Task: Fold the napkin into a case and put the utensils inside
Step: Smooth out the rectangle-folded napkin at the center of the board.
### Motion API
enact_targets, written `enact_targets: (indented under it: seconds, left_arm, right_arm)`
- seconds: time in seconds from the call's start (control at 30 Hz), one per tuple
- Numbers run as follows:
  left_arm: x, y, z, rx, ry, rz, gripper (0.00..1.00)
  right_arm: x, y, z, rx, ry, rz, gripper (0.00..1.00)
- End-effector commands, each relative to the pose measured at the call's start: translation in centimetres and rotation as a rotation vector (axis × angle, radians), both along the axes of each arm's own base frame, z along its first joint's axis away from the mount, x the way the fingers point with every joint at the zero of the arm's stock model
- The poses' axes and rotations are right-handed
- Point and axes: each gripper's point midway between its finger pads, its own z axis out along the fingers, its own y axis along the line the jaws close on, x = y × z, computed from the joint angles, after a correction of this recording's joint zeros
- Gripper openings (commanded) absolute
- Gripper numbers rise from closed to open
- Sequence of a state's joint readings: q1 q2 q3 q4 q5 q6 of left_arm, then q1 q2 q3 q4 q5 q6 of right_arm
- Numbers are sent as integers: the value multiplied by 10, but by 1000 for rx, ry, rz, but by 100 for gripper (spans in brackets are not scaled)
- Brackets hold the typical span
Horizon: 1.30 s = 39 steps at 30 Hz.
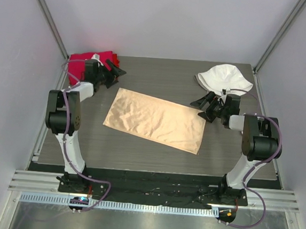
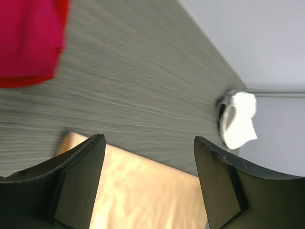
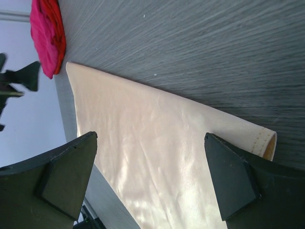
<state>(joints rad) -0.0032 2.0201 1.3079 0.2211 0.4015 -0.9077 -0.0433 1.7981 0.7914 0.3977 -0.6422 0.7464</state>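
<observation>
The napkin [image 1: 155, 120], shiny peach-tan satin, lies flat mid-table as a long rectangle, slanting from back left to front right. My left gripper [image 1: 116, 75] hovers open just beyond its back left corner. In the left wrist view the jaws [image 2: 150, 143] stand wide with nothing between them, over the napkin's edge [image 2: 143, 191]. My right gripper [image 1: 198, 109] is open beside the napkin's right end. From the right wrist its jaws [image 3: 151, 138] are empty, and the cloth [image 3: 157, 157] and its stitched hem lie below. The utensils are out of view.
A thick red cloth [image 1: 88, 61] lies folded at the back left corner, behind the left gripper. A white bucket hat [image 1: 223, 78] sits at the back right, just behind the right gripper. Grey walls close in the table on three sides.
</observation>
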Motion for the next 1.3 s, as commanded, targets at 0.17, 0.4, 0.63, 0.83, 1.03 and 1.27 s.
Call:
enact_targets:
  seconds: [0.17,0.4,0.63,0.83,1.03,1.27]
  left_arm:
    - [-48,-107,74,-208,-166,-162,78]
    - [-56,-156,44,-373,-174,-195,75]
    - [-49,-164,11,-424,-144,-175,73]
    - [-52,-159,-20,-396,-94,-136,73]
    - [-53,-145,-47,-354,-35,-89,73]
    - [-50,-125,-58,-323,-11,-54,73]
  right_arm:
    - [28,34,80,-154,-181,39,100]
    - [37,115,81,1,-192,132,100]
    - [53,149,60,77,-177,172,99]
    - [56,160,37,73,-159,191,99]
    - [56,149,20,47,-151,176,99]
    - [63,113,2,40,-121,119,99]
